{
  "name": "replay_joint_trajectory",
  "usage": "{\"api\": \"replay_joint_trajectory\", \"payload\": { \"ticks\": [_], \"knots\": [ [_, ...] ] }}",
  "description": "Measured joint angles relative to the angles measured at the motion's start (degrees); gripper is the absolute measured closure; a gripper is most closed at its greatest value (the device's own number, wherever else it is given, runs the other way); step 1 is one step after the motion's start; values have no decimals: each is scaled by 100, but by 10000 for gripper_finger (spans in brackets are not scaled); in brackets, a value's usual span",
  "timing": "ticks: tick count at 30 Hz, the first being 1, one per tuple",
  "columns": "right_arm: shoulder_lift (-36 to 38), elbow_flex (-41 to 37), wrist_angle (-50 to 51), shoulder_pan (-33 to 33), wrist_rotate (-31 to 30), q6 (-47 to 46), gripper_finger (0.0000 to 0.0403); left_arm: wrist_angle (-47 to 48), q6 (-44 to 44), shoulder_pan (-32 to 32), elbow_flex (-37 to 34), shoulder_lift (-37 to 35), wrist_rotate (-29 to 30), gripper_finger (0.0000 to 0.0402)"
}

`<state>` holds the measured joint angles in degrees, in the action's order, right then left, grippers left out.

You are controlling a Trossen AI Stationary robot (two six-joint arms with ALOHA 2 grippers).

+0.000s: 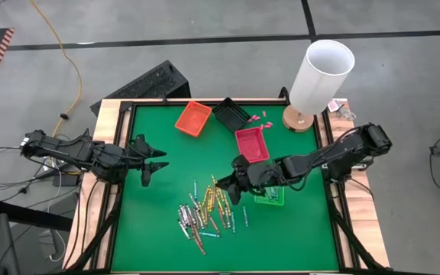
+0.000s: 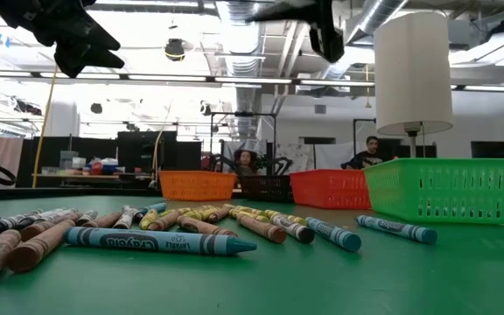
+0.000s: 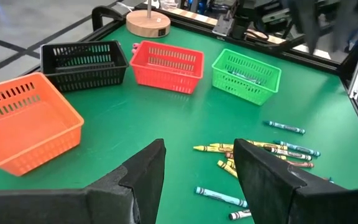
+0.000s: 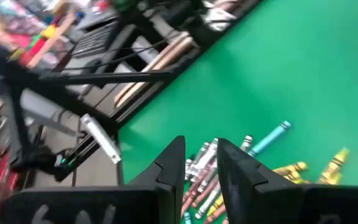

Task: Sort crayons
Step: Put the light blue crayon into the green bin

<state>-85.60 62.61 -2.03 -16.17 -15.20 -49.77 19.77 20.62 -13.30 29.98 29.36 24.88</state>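
The crayons point(image 1: 203, 212) lie flat in a loose heap at the middle of the green table, toward its near edge; they also show in the low view point(image 2: 160, 241), the left wrist view point(image 3: 260, 149) and the right wrist view point(image 4: 210, 180). My right gripper point(image 1: 224, 189) hangs in the air over the heap's far right edge, next to the green tray. Its fingers point(image 4: 201, 152) stand a narrow gap apart with nothing between them. My left gripper point(image 1: 153, 162) waits above the table's left side, open point(image 3: 197, 152) and pointing toward the heap.
Four small trays stand on the table: orange point(image 1: 193, 118) and black point(image 1: 230, 114) at the far edge, red point(image 1: 252, 143) right of centre, green point(image 1: 272, 197) partly under my right arm. A white lamp point(image 1: 319, 76) stands at the far right corner. Bare green surface lies at the near left.
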Motion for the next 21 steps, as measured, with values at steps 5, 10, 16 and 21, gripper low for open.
{"api": "replay_joint_trajectory", "payload": {
  "ticks": [5, 10, 16, 21],
  "knots": [
    [1, 0, 744, 144, 14, -597, 305, -39, 7, 2, 0, 0, -2, 221],
    [0, -4, 1344, 331, 296, -1023, 305, -39, 9, 2, 0, -1, -2, 221],
    [0, 499, 1930, 431, 633, -906, 305, -40, 13, 2, 0, 0, 56, 221],
    [1, 1169, 3179, 448, 516, -689, 305, -42, 23, 2, 0, -1, 144, 221]
  ]
}}
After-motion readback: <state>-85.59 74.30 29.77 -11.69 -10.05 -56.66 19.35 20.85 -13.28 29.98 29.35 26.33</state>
